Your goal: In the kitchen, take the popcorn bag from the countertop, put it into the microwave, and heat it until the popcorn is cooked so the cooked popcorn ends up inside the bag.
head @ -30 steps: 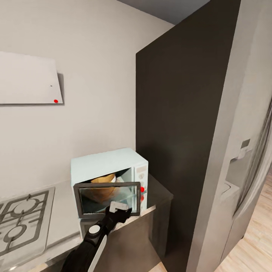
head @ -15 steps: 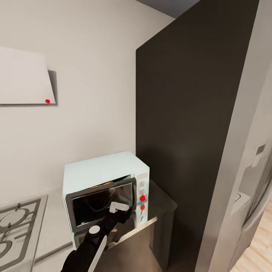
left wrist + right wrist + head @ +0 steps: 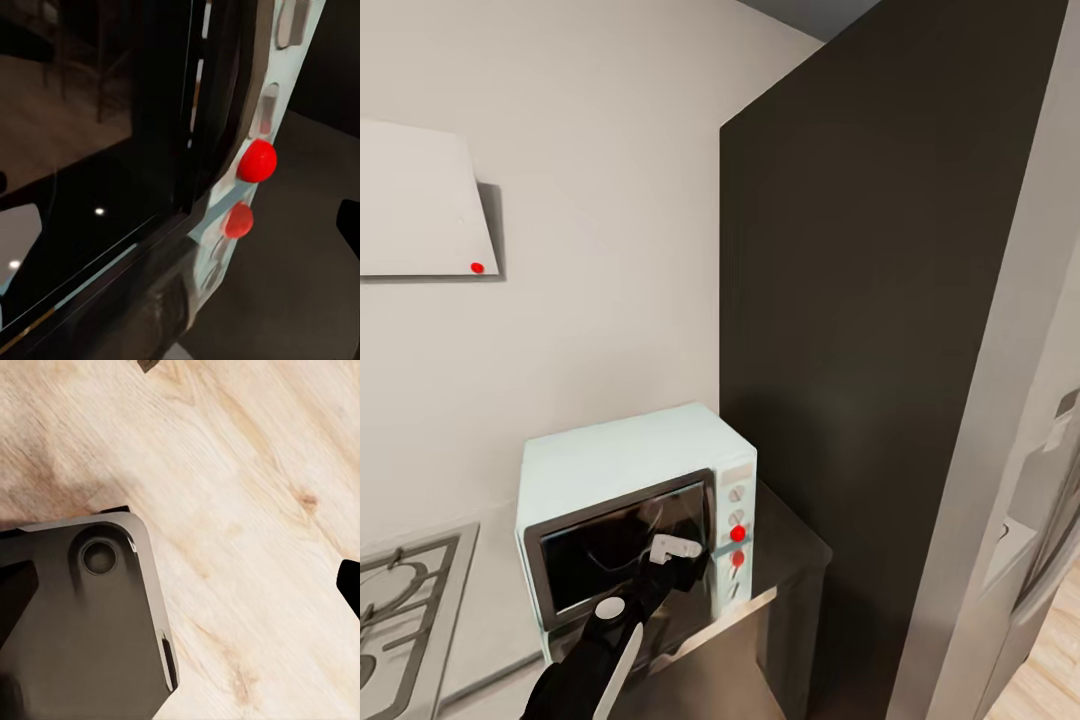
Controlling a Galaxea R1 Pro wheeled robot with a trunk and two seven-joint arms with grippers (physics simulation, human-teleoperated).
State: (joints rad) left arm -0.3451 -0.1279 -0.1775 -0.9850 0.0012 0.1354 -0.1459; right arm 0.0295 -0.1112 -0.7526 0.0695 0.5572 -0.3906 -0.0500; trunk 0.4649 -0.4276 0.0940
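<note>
Pale blue-white, the microwave (image 3: 635, 520) is seen in the lower centre of the head frame, set on the countertop (image 3: 785, 560) against a tall dark panel (image 3: 860, 350) that fills the right half. Its dark glass door (image 3: 622, 545) is drawn up against the body, and nothing of the bag can be made out through the glass (only reflections are shown). One red dot is seen low on the control strip at the door's right edge, with round knobs above it.

The left arm is raised from the bottom edge of the head frame, and the left gripper (image 3: 678, 556) is placed at the door's lower right corner, close to the red dot; whether its fingers are spread or pressed together cannot be told. In the left wrist view the door glass (image 3: 90, 150) and its frame are seen very near, with the one red dot (image 3: 256, 160) on the pale strip and grey countertop (image 3: 300, 262) beyond.

A steel hob (image 3: 400, 610) is cut off at the lower left of the head frame, and a white panel (image 3: 420, 200) with a red dot is fixed to the wall at upper left.

Pale wood floor (image 3: 247, 495) and a dark part of the robot's base (image 3: 82, 622) are shown in the right wrist view; the right gripper's state cannot be told.
</note>
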